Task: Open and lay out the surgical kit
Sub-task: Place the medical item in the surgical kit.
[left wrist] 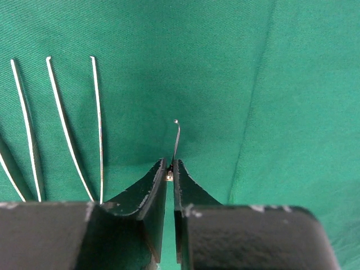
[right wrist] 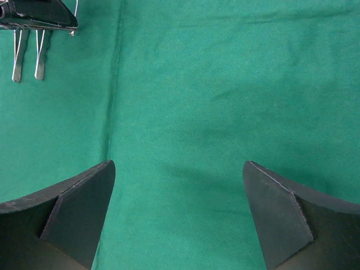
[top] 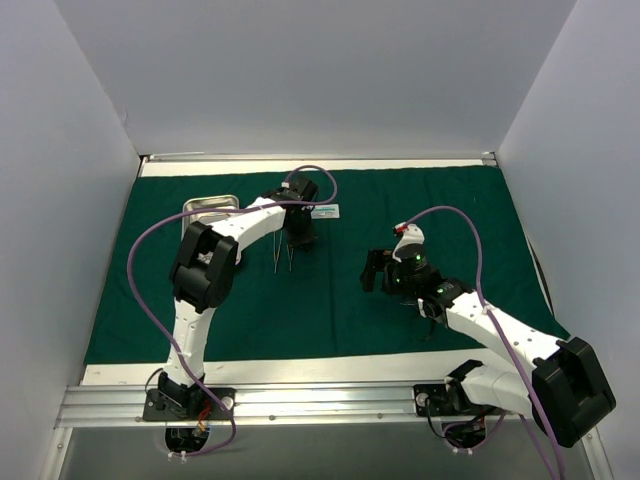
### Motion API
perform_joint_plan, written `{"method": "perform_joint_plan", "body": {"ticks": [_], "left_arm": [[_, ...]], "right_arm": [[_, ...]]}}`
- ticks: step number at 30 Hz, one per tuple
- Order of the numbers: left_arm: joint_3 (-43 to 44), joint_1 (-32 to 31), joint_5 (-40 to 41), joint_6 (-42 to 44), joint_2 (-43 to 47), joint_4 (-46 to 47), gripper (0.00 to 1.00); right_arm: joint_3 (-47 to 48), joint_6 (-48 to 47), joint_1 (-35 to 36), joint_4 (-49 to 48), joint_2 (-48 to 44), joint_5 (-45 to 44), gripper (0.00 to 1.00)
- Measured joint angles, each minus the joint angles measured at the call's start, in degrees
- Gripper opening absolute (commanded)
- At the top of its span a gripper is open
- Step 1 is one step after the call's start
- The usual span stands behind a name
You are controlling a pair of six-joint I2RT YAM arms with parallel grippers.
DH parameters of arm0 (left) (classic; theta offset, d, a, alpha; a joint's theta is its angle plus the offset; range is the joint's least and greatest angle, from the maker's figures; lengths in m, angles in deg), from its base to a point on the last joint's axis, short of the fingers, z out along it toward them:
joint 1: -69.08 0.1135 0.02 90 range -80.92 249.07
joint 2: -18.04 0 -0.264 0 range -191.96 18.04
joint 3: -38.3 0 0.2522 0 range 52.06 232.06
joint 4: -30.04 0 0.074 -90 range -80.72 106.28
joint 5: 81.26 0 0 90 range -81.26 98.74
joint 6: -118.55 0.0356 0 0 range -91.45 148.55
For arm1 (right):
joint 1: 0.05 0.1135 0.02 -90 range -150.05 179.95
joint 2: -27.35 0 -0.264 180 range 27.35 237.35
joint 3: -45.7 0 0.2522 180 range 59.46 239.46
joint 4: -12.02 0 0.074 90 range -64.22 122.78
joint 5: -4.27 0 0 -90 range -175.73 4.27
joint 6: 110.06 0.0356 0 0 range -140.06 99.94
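**A:** Where is the surgical kit?

**B:** The dark green cloth wrap (top: 450, 220) lies opened flat, covering most of the table. A shiny steel tray (top: 210, 203) sits on its far left part. A small white packet (top: 325, 211) lies to the right of the tray, near the middle of the far side.

**A:** And the instruments?

**B:** 2 thin silver tweezers (right wrist: 18, 56) lie side by side on the cloth, just on the near side of the packet. Their prongs are spread slightly apart.

**A:** What is the left arm doing?

**B:** The left gripper (left wrist: 170, 163) hangs low over the cloth, just right of those tweezers. Its 2 black fingers are almost together, with only a narrow slit between them. They pinch a third instrument, a thin silver hook-tipped instrument (left wrist: 176, 140). It pokes out past the fingertips, and its small curved end sits over bare cloth.

**A:** And the right arm?

**B:** The right gripper (right wrist: 179, 163) hangs right of centre, well apart from the instruments. Its fingers are spread wide and hold nothing. Only green cloth with 1 soft crease shows between them.
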Motion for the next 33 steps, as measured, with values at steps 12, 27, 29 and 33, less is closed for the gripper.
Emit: {"method": "perform_joint_plan", "body": {"ticks": [12,27,29,33], "left_arm": [[-0.7,0.0,0.0,-0.3,-0.2,-0.1,0.25],[-1.2,0.0,0.2,-0.9,1.6,-0.5,0.32],[-1.3,0.0,0.7,-0.5,3.5,-1.0,0.32],[-1.3,0.3,3.6,1.3,8.7,-2.1,0.32]], "right_arm": [[-0.4,0.0,0.0,0.0,0.0,0.0,0.91],[-0.4,0.0,0.0,0.1,-0.4,0.0,0.92],[-0.4,0.0,0.0,0.0,-0.4,0.0,0.91],[-0.4,0.0,0.0,0.0,-0.4,0.0,0.92]]}}
